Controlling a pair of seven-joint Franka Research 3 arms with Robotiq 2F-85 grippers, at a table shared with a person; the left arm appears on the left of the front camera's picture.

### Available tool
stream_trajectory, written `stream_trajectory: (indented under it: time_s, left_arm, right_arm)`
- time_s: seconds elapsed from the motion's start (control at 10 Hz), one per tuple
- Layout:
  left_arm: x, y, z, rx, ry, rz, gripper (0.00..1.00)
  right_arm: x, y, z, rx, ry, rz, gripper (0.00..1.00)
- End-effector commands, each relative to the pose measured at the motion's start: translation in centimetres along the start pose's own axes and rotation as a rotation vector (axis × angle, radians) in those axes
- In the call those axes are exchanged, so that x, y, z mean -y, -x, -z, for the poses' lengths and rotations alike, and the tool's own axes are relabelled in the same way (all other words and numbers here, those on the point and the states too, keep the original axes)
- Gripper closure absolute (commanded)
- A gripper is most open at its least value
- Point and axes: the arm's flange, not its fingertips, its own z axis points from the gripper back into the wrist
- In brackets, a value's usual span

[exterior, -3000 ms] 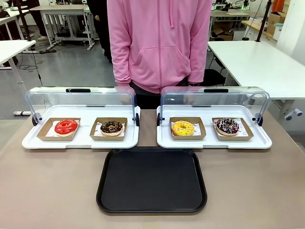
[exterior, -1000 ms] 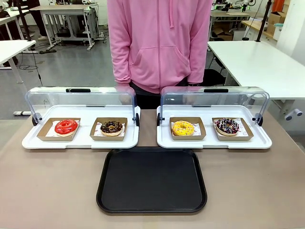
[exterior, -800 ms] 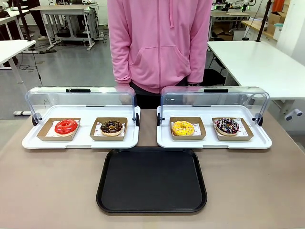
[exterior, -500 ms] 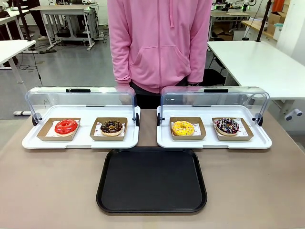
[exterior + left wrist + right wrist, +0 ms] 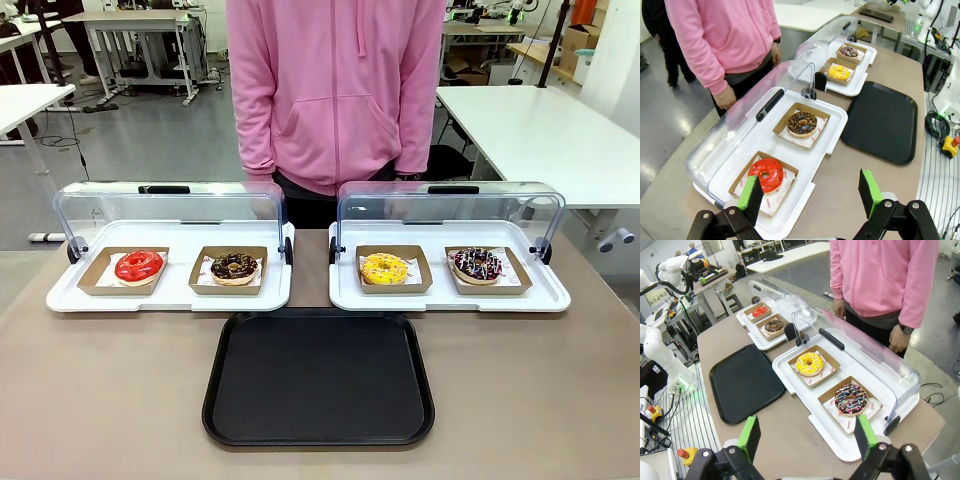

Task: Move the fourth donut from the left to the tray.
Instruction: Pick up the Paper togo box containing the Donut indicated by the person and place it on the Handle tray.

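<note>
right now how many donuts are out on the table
4. On the left white plastic tray: a red-iced ring donut and a chocolate crumb-topped donut. On the right white plastic tray: a yellow-iced donut and a chocolate-iced donut with pink-and-white sprinkles. None looks hidden.

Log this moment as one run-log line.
fourth donut: not yet moved | tray: nothing on it | left gripper: open | right gripper: open

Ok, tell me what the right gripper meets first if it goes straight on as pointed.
Probably the table just short of the white tray; depth is unclear, so it could be that tray's near rim, beside the fourth donut.
</note>
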Motion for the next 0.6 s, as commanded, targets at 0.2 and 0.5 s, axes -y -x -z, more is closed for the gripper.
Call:
stream_trajectory:
  time_s: [0.2,0.5]
  left_arm:
    - [-0.09,-0.20,0.01,0.019,0.003,0.004,0.00]
    - [-0.09,-0.20,0.01,0.019,0.003,0.004,0.00]
  right_arm:
    - [0.28,-0.34,0.06,0.028,-0.002,-0.024,0.00]
    - [0.28,-0.34,0.06,0.028,-0.002,-0.024,0.00]
